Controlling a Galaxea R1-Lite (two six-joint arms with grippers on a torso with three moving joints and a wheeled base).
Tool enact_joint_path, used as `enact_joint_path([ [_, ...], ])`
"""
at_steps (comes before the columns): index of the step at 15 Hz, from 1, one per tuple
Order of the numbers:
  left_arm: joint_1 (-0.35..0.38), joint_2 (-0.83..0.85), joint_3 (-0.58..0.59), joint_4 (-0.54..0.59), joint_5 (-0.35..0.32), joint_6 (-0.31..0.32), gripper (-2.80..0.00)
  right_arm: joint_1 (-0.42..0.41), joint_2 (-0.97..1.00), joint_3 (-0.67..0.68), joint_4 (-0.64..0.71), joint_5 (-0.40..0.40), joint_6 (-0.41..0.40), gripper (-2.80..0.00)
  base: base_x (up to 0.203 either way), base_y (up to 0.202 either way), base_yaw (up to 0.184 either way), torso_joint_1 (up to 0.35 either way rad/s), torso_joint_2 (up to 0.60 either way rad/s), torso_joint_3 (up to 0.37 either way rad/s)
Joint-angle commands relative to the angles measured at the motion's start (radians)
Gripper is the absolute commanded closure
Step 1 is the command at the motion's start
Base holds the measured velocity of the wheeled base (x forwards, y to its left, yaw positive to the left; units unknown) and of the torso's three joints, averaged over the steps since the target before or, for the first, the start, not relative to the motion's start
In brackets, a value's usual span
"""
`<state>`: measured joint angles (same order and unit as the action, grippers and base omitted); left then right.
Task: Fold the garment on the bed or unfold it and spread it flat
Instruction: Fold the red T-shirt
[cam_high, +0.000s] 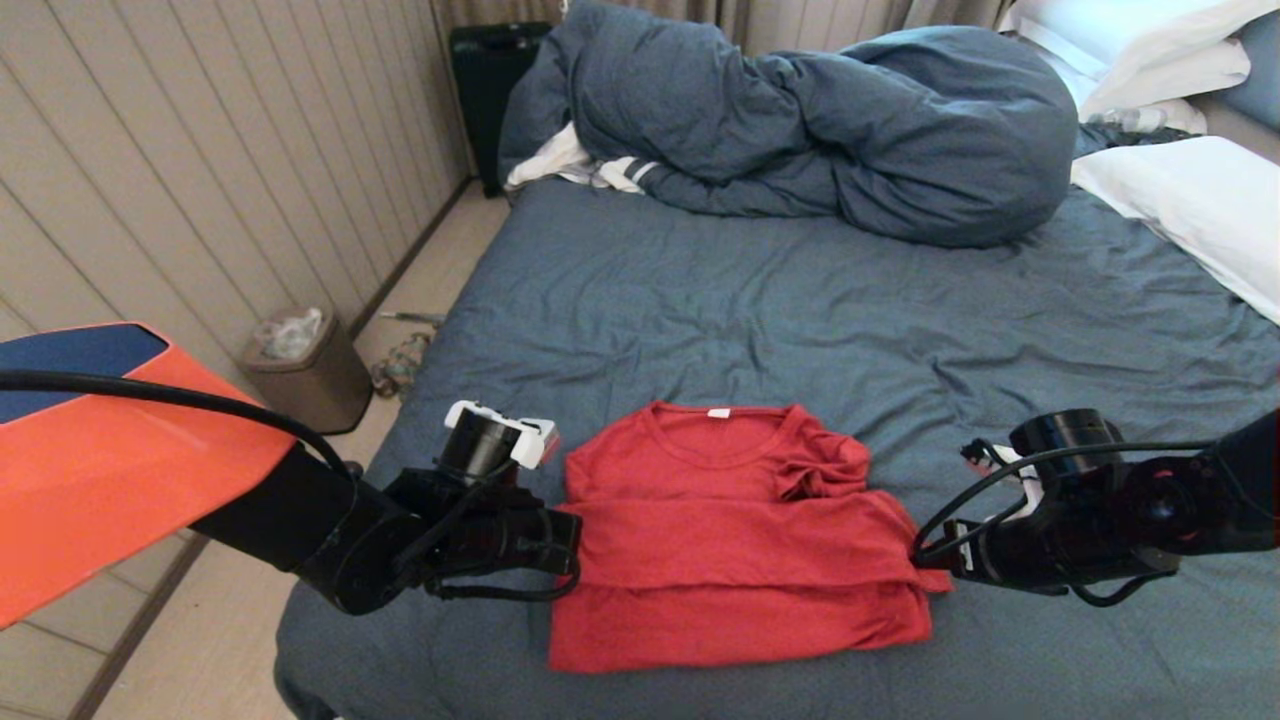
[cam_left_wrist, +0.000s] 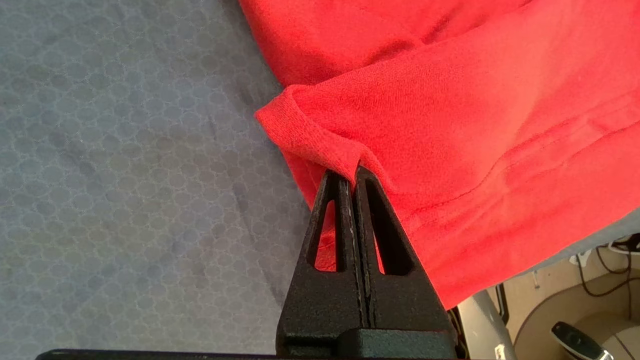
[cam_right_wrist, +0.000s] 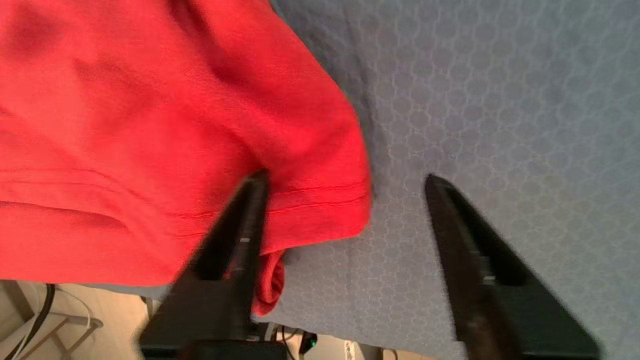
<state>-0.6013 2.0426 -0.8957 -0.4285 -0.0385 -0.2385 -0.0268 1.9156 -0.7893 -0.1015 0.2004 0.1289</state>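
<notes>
The bed (cam_high: 800, 310), covered by a wrinkled dark blue-grey sheet, is being occupied along its far edge by a bunched duvet (cam_high: 800, 130), with white pillows (cam_high: 1190, 200) at its far right corner. The red T-shirt (cam_high: 730, 540) is being kept partly folded near the bed's near edge, neckline facing the duvet. Its left folded edge is being pinched by the left gripper (cam_left_wrist: 352, 172), jaws pressed together on the cloth. The right gripper (cam_right_wrist: 345, 182) is being held with jaws wide apart at the shirt's right edge, one finger (cam_right_wrist: 250, 210) over the hem.
</notes>
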Motion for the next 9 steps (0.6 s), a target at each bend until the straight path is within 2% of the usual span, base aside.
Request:
enact_joint_path([
  [1,0.000,0.002,0.000,-0.003,0.000,-0.002,0.00,0.003,0.011,0.005,-0.002,0.002,0.001,-2.80,0.000,0.000,0.000,0.000,0.00,0.000],
  [3,0.001,0.001,0.001,-0.003,-0.001,-0.003,0.00,0.005,0.020,0.006,-0.003,0.002,0.001,-2.80,0.000,0.000,0.000,0.000,0.00,0.000],
  [4,0.000,0.002,0.001,-0.003,-0.001,-0.005,0.00,0.007,0.026,0.008,-0.007,0.002,0.001,0.00,0.000,0.000,0.000,0.000,0.00,0.000],
  [9,0.000,-0.001,0.001,-0.003,-0.001,-0.007,0.00,0.010,0.039,0.009,-0.020,0.005,0.002,0.00,0.000,0.000,0.000,0.000,0.00,0.000],
])
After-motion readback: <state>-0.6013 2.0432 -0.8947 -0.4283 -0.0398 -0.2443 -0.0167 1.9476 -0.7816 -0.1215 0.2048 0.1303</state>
